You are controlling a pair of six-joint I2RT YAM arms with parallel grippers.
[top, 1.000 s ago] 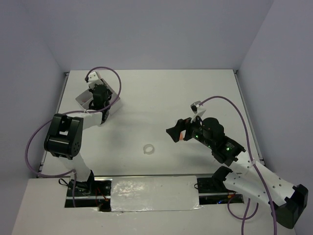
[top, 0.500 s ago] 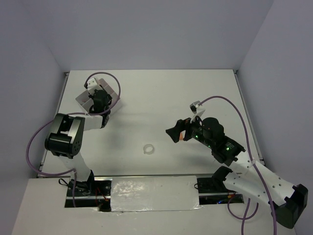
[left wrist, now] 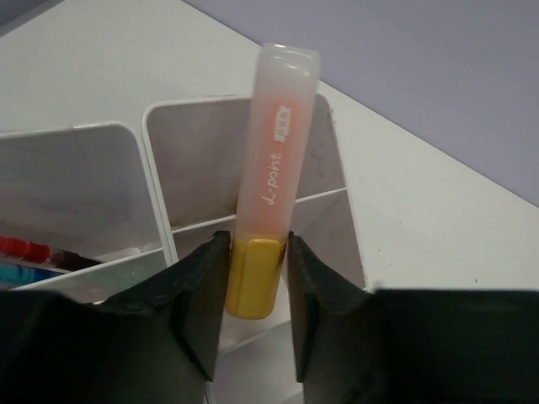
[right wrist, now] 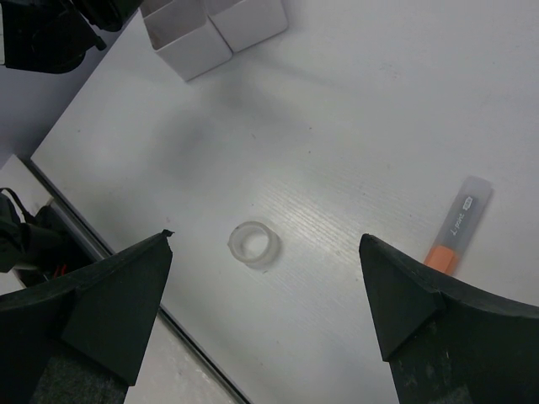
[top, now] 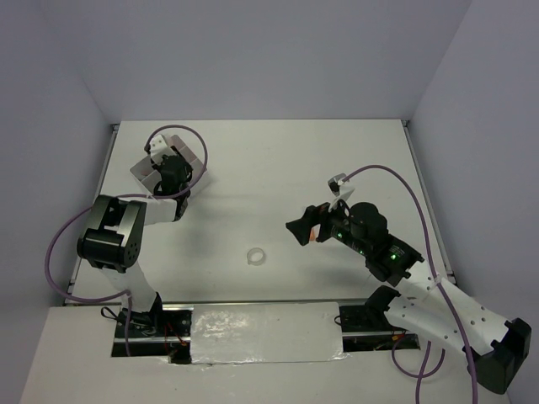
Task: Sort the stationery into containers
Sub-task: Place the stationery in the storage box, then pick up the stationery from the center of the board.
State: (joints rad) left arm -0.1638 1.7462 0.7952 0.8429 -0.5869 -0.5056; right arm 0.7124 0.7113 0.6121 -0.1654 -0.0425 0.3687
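Observation:
My left gripper [left wrist: 257, 246] is shut on the yellow end of an orange marker [left wrist: 274, 135]. It holds the marker over the white containers [left wrist: 160, 143], with the clear cap pointing across a compartment's far rim. A red pen [left wrist: 25, 250] and a blue pen [left wrist: 17, 273] lie in a left compartment. In the top view the left gripper [top: 173, 168] is over the containers [top: 141, 171] at far left. My right gripper [right wrist: 264, 238] is open and empty, high above the clear tape ring [right wrist: 254, 244], which also shows in the top view [top: 256, 256]. A second orange marker [right wrist: 459, 225] lies right of the ring.
The containers' corner [right wrist: 215, 29] and the left arm [right wrist: 50, 34] show at the top left of the right wrist view. The table's near edge [right wrist: 126, 278] runs just below the ring. The right gripper [top: 296, 227] hangs right of centre.
My left wrist has moved down a little over the containers, still holding the marker. The right arm has barely moved.

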